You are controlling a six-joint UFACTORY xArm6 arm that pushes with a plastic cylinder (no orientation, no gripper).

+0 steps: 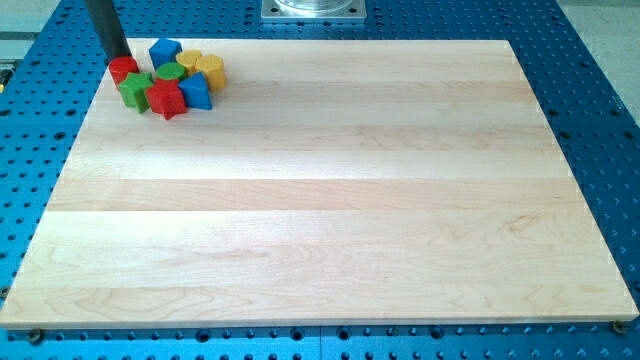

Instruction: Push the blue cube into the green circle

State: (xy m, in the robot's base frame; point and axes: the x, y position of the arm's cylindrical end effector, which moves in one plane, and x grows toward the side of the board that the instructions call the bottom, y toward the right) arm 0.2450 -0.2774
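With no jaws to open or shut, my tip touches the red cylinder block, while the blue cube block already sits just beside the green circular block, so little pushing seems left.

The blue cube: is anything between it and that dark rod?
No. My tip sits at the cluster's upper left, beside the red cylinder. Only bare board lies between it and the blue cube.

A pale wooden board (planks joined lengthwise) lies on a blue perforated metal table. At the view's top sits what may be a grey metal mounting plate. Lighting is even.
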